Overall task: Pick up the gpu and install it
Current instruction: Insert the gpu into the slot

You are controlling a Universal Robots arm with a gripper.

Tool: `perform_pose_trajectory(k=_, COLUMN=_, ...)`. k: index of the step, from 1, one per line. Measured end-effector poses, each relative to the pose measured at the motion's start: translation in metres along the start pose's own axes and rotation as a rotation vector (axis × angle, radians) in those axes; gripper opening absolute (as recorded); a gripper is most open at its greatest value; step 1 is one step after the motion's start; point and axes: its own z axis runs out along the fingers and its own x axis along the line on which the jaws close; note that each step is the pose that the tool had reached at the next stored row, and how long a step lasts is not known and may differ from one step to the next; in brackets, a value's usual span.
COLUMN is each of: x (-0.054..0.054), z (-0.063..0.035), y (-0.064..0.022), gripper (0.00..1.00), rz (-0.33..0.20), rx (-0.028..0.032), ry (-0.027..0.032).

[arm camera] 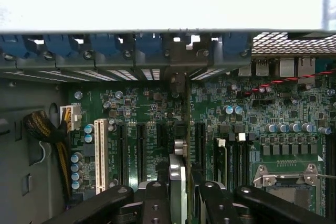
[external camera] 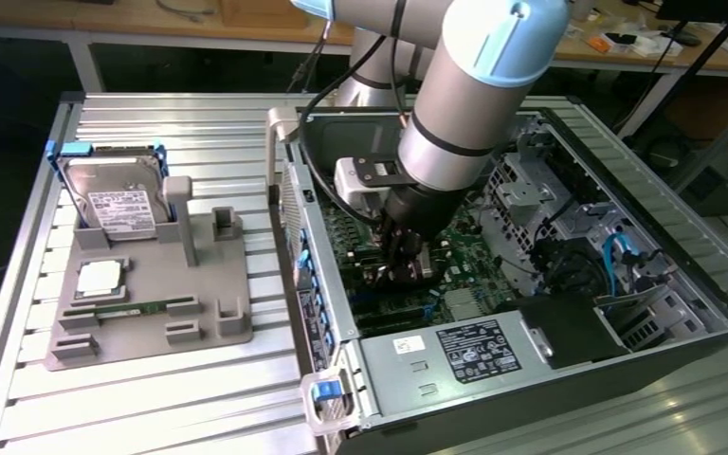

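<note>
My gripper [external camera: 402, 270] is down inside the open computer case [external camera: 667, 313], over the green motherboard [external camera: 465, 246]. In the wrist view its black fingers [arm camera: 157, 198] are shut on the gpu [arm camera: 178, 174], seen edge-on as a thin upright card with a silver metal part. The card stands just above the motherboard [arm camera: 142, 103], among the black expansion slots [arm camera: 140, 150], and its far end reaches toward the case's rear wall. Whether its edge touches a slot I cannot tell.
Blue slot latches [arm camera: 105, 43] line the rear wall. A white slot [arm camera: 101, 153] and the CPU socket [arm camera: 286, 174] flank the card. Outside the case, a grey fixture [external camera: 212, 327] holds a hard drive [external camera: 118, 204], a CPU [external camera: 99, 275] and a RAM stick [external camera: 130, 308]. The power supply [external camera: 465, 351] fills the case's near end.
</note>
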Motion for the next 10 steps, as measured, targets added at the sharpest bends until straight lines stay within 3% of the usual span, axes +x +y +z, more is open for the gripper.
perform_pose_trajectory(k=10, x=0.0001, z=0.0026, y=-0.0002, gripper=0.27, rz=0.0, rx=0.0, ry=0.0)
